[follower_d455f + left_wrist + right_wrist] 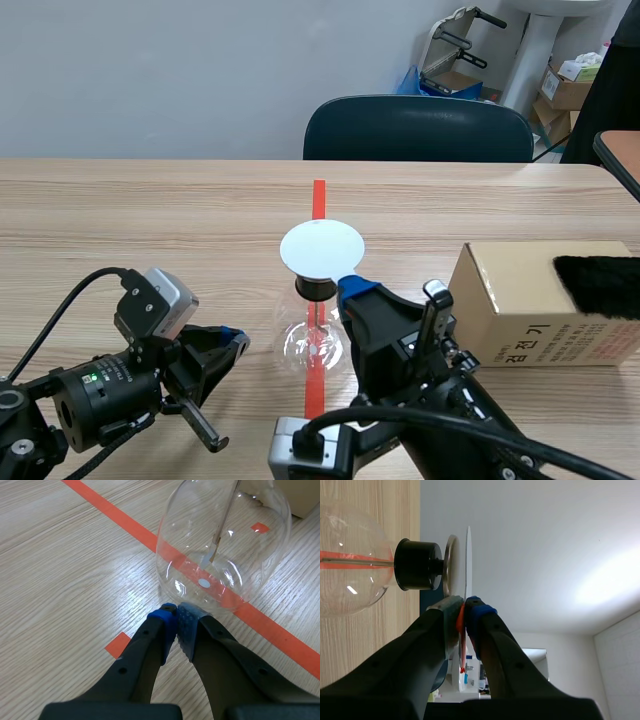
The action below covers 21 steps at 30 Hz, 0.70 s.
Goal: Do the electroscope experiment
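The electroscope's glass flask (313, 345) stands mid-table on the tape line, with a black stopper (314, 288) in its neck. Through the glass (222, 545) a thin rod with foil leaves (212, 550) shows. A white disc (322, 248) hovers flat over the top. In the right wrist view this disc (468, 560) sits a narrow gap from the metal plate (451, 565) on the stopper (417, 564). My right gripper (465, 607) (352, 290) is shut on the disc's edge, something orange showing between the pads. My left gripper (176, 615) (238, 343) is shut on nothing, its tips at the flask's base.
A cardboard box (545, 315) stands at the right of the table with a black furry piece (598, 285) on top. A dark chair (418, 128) sits behind the far edge. Bare wood lies left of the flask.
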Tool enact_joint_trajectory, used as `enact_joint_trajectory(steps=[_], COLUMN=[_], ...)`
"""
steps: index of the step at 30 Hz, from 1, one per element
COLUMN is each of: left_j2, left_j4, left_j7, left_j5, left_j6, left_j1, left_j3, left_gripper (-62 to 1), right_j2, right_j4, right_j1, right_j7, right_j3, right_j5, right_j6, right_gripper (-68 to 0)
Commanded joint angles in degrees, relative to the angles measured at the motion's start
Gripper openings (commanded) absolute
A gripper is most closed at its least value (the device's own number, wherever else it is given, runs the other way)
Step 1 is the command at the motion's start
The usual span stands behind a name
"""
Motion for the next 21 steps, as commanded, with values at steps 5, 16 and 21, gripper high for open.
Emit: enact_joint_trajectory(steps=[5, 16, 21], left_j2=[0.3, 0.3, 0.3], left_j4=[0.5, 0.5, 0.5], left_j7=[-0.9, -0.5, -0.5], left_j5=[-0.2, -0.2, -0.2], left_j6=[-0.2, -0.2, -0.2], left_j1=[-0.5, -0.5, -0.5], left_j3=[-0.1, -0.1, -0.1], left_gripper=[-58.2, -58.2, -58.2], right_j2=[0.3, 0.3, 0.3], right_j4=[1.4, 1.4, 1.4], right_j1=[0.3, 0.3, 0.3], right_j7=[-0.2, -0.2, -0.2], right_j3=[0.4, 0.4, 0.4], right_j5=[-0.1, -0.1, -0.1], right_j6=[-0.7, -0.7, -0.7], right_gripper=[-66.5, -66.5, -66.5])
